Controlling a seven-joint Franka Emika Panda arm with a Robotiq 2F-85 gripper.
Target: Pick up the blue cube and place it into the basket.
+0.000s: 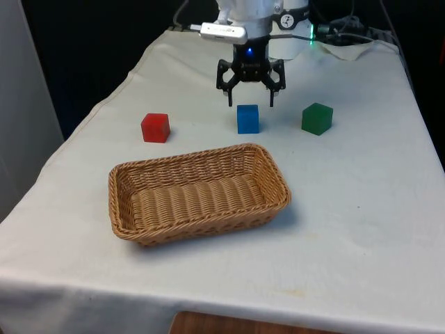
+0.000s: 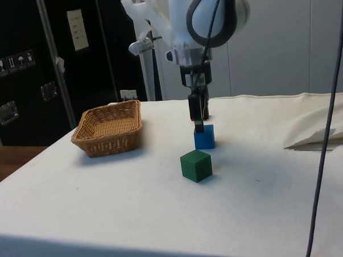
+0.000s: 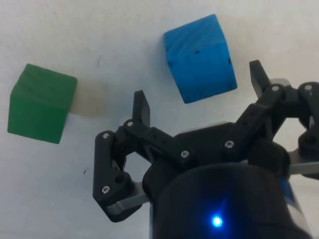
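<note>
The blue cube (image 1: 247, 118) (image 2: 204, 137) (image 3: 200, 57) rests on the white cloth between a red and a green cube, beyond the basket's far rim. My gripper (image 1: 251, 103) (image 2: 197, 125) (image 3: 199, 89) hangs open just above and slightly behind the blue cube, its fingers spread wider than the cube and not touching it. The wicker basket (image 1: 132, 174) (image 2: 109, 130) sits empty toward the table's front, nearer the camera than the cubes in the front view.
A red cube (image 1: 155, 127) lies at the front view's left of the blue one. A green cube (image 1: 317, 118) (image 2: 196, 165) (image 3: 41, 103) lies at its right. Crumpled cloth (image 2: 322, 134) and cables sit near the robot's base.
</note>
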